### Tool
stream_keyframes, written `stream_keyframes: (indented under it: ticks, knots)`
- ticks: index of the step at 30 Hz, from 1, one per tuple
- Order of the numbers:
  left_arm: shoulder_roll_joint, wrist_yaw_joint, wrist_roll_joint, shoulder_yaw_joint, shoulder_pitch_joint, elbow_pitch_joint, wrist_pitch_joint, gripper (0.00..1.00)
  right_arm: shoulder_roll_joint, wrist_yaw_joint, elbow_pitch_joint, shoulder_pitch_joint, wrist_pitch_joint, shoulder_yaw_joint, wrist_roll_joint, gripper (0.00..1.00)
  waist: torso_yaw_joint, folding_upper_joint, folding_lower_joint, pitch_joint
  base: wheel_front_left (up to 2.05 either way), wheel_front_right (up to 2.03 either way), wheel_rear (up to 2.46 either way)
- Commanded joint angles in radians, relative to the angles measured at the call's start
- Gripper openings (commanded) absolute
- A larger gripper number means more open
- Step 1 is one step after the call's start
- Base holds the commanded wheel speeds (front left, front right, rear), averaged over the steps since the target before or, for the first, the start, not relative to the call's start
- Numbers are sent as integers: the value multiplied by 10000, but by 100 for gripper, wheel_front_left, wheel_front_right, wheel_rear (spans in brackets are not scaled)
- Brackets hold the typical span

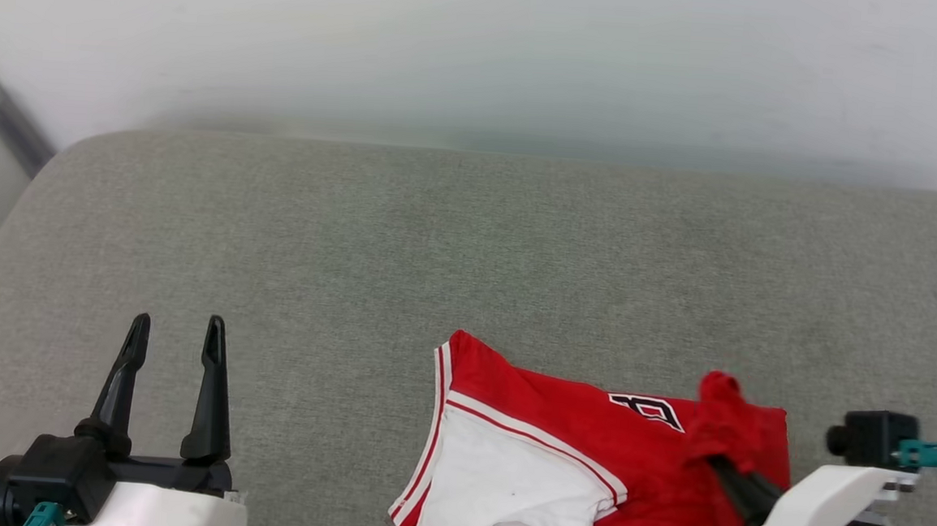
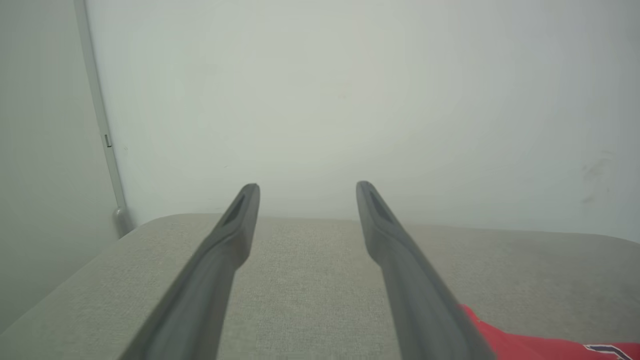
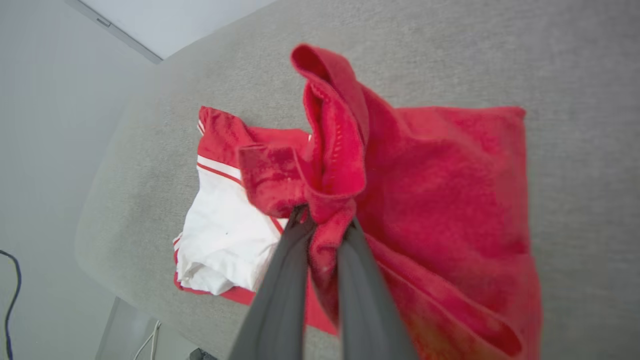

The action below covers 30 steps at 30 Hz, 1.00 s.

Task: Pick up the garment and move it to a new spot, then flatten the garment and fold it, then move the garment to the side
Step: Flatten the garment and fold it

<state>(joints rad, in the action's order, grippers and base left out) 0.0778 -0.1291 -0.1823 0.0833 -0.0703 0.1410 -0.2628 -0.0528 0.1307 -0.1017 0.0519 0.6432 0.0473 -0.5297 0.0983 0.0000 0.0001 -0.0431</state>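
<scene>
I judge this the folding: right claw (image 3: 326,222) pinches a bunched bit of shirt (image 3: 450,175) at its tips, left claw (image 1: 178,322) spread. Next I'd carry the held part over and let go.

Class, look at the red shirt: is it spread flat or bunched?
Mostly flat, not bunched: the garment lies partly folded, and the right gripper pinches up a fold of its red fabric.

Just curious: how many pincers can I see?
2. The left pincer, open, at lower left over the grey cushion; the right pincer, lower right, shut on the garment.
</scene>
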Motion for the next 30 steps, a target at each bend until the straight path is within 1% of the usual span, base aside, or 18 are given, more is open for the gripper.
stream_keyframes:
  ticks: [1,6,13,15,16,22,25,26,27,28,30]
  knots:
    - [-40,-1,-50,13,-87,27,-24,100,37,0,67,45,-117,-154,-187,0,74,0,-1,39,0,0,0]
    - [-41,-2,-30,19,-162,-26,-23,100,39,0,780,-288,-767,-1347,-1650,0,275,0,-1,132,0,0,0]
    - [31,-2,-57,-12,-200,-61,-24,100,31,0,2127,-1163,-1976,-2833,-3231,0,511,0,-1,207,0,0,0]
    - [41,-2,-60,-25,-207,-75,-23,100,31,0,2688,-1564,-2378,-3200,-3530,0,569,0,-1,204,0,0,0]
    - [47,-2,-59,-79,-168,-92,-24,100,25,0,3594,-2126,-2965,-3646,-3816,0,685,0,-1,184,0,0,0]
    - [37,-2,-90,22,-64,-72,-23,100,24,0,5076,-3164,-4135,-4725,-4732,0,868,0,-1,78,0,0,0]
    - [63,-2,-95,11,-83,-101,-24,100,27,0,5855,-3595,-4554,-5305,-5266,0,924,0,-1,52,0,0,0]
    - [61,-2,-96,1,-82,-107,-24,100,20,0,6181,-3754,-4678,-5492,-5254,0,936,0,-1,50,0,0,0]
    - [57,-2,-96,-10,-82,-111,-24,100,24,1,6443,-3934,-4810,-5684,-5217,31,945,0,-1,48,0,0,0]
    - [59,-2,-100,-10,-86,-119,-23,100,28,0,6678,-4061,-4931,-5825,-5326,100,953,0,-1,48,0,0,0]
    - [57,-2,-105,-13,-90,-139,-23,100,38,1,6919,-4276,-5075,-6276,-5545,100,952,0,-1,55,0,0,0]
